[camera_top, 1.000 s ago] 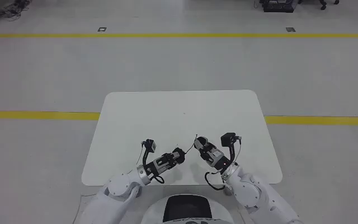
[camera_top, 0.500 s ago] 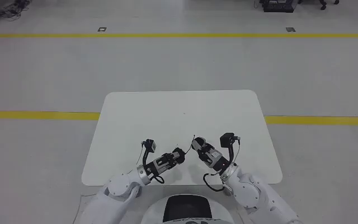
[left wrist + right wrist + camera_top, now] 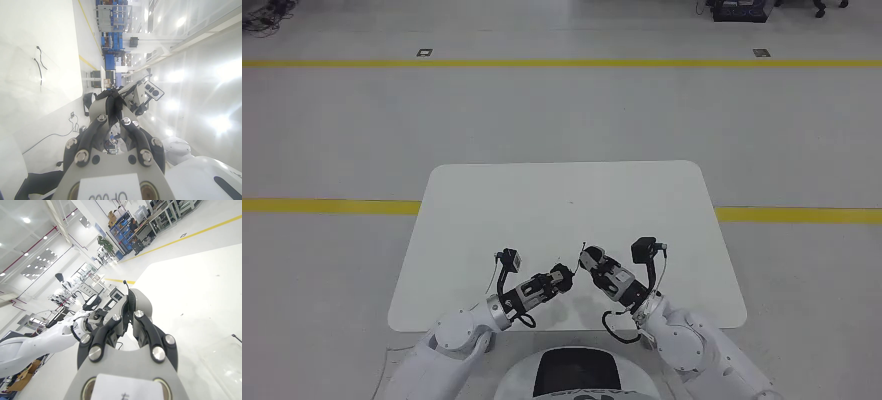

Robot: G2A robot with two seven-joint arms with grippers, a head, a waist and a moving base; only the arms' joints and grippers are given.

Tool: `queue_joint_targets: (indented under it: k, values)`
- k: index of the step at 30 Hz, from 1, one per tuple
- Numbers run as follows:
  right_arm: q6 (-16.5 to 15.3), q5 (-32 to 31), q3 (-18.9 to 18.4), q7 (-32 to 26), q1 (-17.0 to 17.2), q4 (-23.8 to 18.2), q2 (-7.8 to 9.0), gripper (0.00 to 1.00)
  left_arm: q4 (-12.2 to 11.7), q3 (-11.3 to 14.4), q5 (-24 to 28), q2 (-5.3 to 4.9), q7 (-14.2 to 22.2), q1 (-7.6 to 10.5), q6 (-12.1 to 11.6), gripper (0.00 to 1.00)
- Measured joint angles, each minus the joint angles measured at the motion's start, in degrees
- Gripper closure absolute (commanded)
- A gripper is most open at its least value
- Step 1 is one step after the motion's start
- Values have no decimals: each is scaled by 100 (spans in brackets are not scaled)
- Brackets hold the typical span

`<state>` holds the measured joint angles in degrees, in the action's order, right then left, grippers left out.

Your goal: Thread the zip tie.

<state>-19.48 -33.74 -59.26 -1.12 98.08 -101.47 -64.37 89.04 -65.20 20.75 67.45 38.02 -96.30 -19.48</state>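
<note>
A thin black zip tie (image 3: 582,250) hangs above the white table (image 3: 542,200) near its front edge, between my two grippers. My right gripper (image 3: 129,294) is shut on the tie. The tie's small square head (image 3: 125,282) sticks out past the fingertips. My left gripper (image 3: 113,96) is shut on a black strip of the tie (image 3: 117,103), close to the right one. From above, the left gripper (image 3: 563,273) and the right gripper (image 3: 586,262) point at each other, tips almost meeting.
A clear shallow tray (image 3: 26,73) lies on the table with spare black zip ties (image 3: 40,62). Its edge (image 3: 223,351) and one tie (image 3: 237,337) also appear in the right wrist view. The table's far half is bare white.
My right gripper has shifted slightly left with the zip tie, closing in on the left gripper. The left arm has stayed where it was.
</note>
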Motion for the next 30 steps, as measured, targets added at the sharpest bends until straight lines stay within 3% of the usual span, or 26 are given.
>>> queue_joint_targets:
  k: [30]
  values:
    - [0,96,98,-6,-108,173,64,100,0,0,0,0,0,0,0,100]
